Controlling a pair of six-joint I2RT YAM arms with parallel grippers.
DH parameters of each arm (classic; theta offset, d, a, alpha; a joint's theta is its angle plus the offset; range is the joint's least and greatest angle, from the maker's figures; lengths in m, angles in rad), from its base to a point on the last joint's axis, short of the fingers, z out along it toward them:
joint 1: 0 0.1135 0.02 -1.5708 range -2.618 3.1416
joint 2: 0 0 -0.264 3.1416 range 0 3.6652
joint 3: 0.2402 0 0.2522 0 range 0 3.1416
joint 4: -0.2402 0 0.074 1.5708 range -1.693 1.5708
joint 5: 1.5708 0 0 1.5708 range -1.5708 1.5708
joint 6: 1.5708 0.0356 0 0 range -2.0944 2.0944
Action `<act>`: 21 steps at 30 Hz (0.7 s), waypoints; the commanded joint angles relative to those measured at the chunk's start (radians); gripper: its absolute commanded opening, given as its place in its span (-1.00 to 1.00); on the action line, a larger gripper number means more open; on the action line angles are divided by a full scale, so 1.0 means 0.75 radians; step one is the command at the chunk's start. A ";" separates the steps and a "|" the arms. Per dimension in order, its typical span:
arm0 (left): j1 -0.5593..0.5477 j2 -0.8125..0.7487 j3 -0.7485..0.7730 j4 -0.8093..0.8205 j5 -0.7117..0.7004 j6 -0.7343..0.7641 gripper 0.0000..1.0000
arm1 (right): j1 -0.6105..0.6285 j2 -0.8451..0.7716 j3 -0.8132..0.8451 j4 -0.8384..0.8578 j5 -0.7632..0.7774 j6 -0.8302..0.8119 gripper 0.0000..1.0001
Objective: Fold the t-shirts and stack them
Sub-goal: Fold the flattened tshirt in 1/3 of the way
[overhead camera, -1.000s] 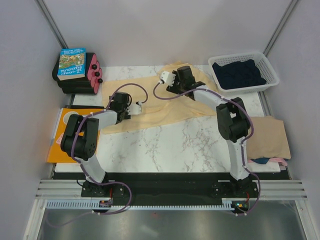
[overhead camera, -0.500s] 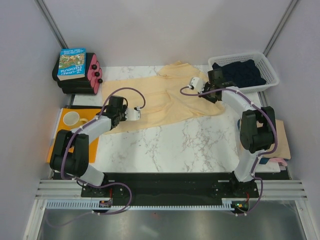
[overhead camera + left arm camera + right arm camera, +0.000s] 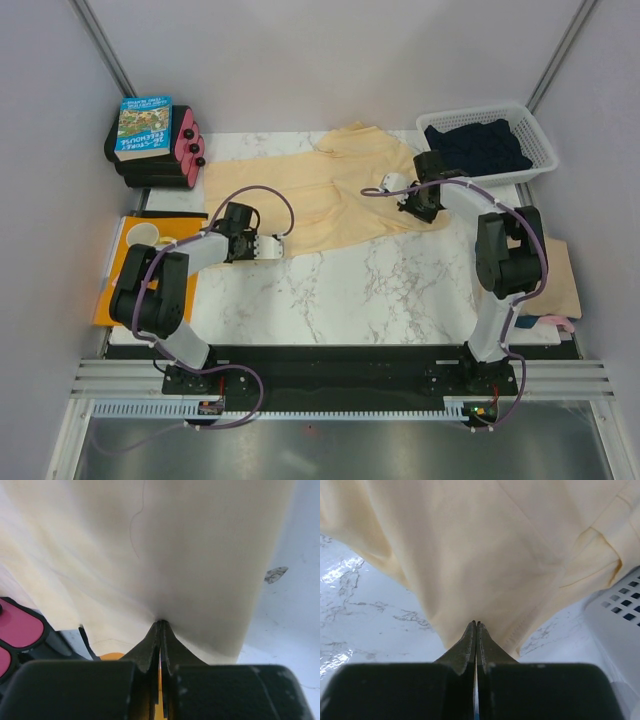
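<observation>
A large pale yellow t-shirt [image 3: 320, 195] lies spread across the back of the marble table [image 3: 380, 290]. My left gripper [image 3: 240, 240] is at its near left edge, jaws shut with the yellow cloth [image 3: 165, 555] pinched at the fingertips [image 3: 161, 625]. At the shirt's near right corner, beside the basket, my right gripper [image 3: 428, 208] is shut on the hem [image 3: 485, 570]. A dark navy t-shirt [image 3: 478, 150] fills the basket. A tan t-shirt [image 3: 540, 275] lies folded at the right edge, with pink cloth [image 3: 555, 321] peeking out beneath it.
A white basket [image 3: 540, 150] stands at the back right. A book on black and pink cases [image 3: 150, 135] sits at the back left. An orange sheet [image 3: 120, 295] with a white cup [image 3: 140, 233] lies at the left edge.
Both grippers went from open to shut on the yellow shirt. The right arm swung from the shirt's middle to its right corner; the left moved nearer along the left edge.
</observation>
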 commanded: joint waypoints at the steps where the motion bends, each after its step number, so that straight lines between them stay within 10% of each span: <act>1: -0.007 0.047 0.045 -0.004 0.040 -0.032 -0.96 | -0.007 0.045 0.003 -0.014 -0.013 -0.001 -1.00; 21: 0.081 0.074 -0.066 -0.085 0.023 0.074 -0.96 | -0.150 0.091 -0.040 -0.007 0.114 -0.082 -1.00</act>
